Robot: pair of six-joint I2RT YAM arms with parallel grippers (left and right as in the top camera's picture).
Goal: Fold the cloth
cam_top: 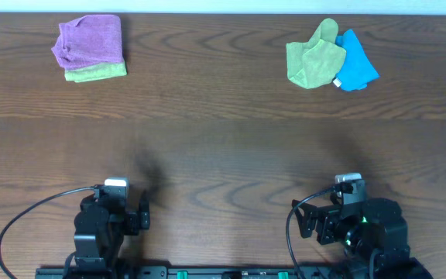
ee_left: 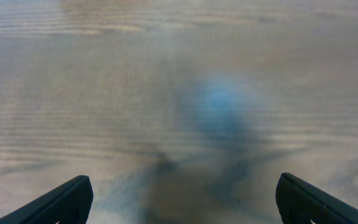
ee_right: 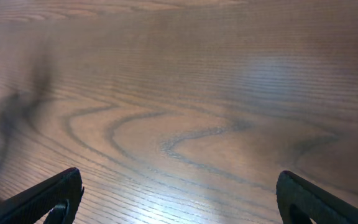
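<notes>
The cloth [cam_top: 90, 39] lies at the far left of the counter [cam_top: 223, 147], on top of a lime-green cloth [cam_top: 99, 73], and it looks already folded; I see no tag. Both the left hand [ee_left: 185, 200] and the right hand [ee_right: 179, 199] are spread wide and empty, near the front edge. If one more fold is needed, the left hand is closer; it should pinch only the purple layer.

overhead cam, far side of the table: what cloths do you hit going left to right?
purple cloth → green cloth → blue cloth
</notes>
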